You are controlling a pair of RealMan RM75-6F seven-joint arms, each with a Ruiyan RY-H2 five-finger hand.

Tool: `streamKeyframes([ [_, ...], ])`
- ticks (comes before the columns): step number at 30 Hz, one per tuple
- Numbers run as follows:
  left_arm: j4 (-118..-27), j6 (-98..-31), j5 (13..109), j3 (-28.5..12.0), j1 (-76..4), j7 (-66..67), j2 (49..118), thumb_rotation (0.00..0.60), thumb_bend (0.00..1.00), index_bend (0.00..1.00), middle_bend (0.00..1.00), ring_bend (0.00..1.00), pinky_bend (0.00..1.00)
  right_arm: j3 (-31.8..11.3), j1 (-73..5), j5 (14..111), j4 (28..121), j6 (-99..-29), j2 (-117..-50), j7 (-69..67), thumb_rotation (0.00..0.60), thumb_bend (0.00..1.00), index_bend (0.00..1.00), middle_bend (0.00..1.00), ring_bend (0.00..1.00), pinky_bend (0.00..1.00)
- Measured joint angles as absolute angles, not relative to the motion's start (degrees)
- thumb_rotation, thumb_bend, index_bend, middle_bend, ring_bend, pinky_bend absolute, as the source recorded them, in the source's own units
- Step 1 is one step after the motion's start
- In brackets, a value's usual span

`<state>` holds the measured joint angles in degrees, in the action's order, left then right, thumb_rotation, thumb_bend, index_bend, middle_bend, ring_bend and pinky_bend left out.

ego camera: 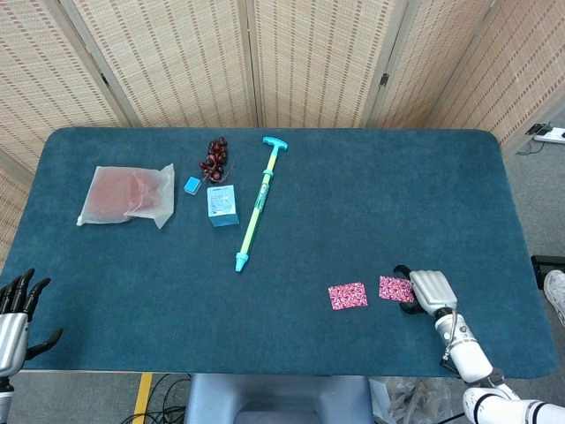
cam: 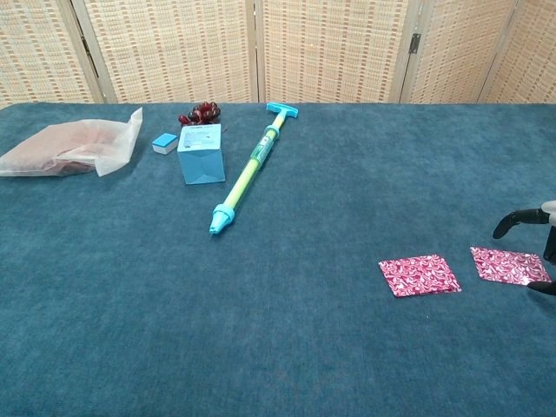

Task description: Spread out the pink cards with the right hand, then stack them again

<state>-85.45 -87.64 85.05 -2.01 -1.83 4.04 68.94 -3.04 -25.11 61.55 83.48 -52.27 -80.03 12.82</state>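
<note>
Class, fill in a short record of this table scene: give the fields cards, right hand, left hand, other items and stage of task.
cards: two pink cards lying flat, side by side, apart
right hand: right hand at the right-hand card's outer edge; contact unclear
left hand: left hand off the table's near left corner, fingers apart, holding nothing
other items: plastic bag, dark berries, small blue block, clear box, long green-blue tool
stage of task: cards spread, not restacked

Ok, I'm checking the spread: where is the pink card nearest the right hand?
In the head view, that pink card lies near the table's front right, just left of the right hand and apart from the other pink card.
</note>
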Motion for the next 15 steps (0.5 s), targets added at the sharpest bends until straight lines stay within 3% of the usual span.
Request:
streamKeyframes([
  [15, -85.14, -87.47, 84.92, -2.09, -1.87, 3.76, 69.04, 0.6, 0.26, 0.16, 0.04, 0.05, 0.13, -2.74, -25.28, 61.07, 82.48, -52.21, -81.06, 13.57, 0.6, 0.32, 0.26, 1.0, 1.0, 1.0],
])
